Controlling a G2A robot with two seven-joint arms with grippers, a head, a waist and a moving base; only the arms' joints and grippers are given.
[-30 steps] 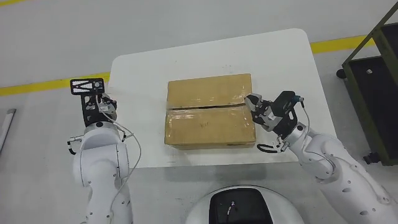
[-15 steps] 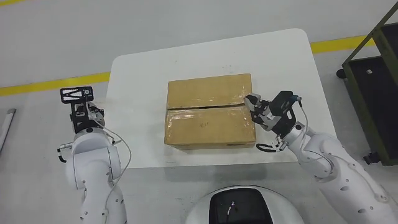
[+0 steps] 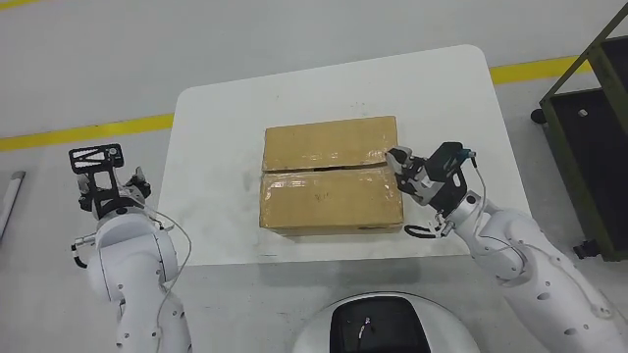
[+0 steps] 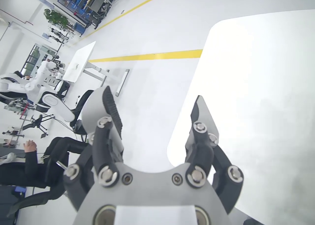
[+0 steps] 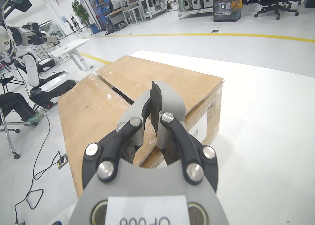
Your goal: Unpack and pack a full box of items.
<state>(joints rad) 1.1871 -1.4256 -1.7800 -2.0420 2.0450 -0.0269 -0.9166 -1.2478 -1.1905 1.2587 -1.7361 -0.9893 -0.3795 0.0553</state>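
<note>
- Left gripper [image 4: 153, 99]: one, its jaws spread wide, out past the table's left edge and well apart from the box.
- Table [image 3: 216, 137]: one, white, with rounded corners.
- Box [image 3: 331, 172]: one cardboard carton in the middle of the table. Its two top flaps are closed, with glossy tape along the seam. There is a pen scribble on the nearer flap, and the printed marks on the right end panel are too small to read.
- Right gripper [image 3: 395, 157]: one, fingers pinched together, its tip at the box's right end by the seam.
- Green rack [image 3: 579, 127]: one, on the floor to the right of the table.
</note>
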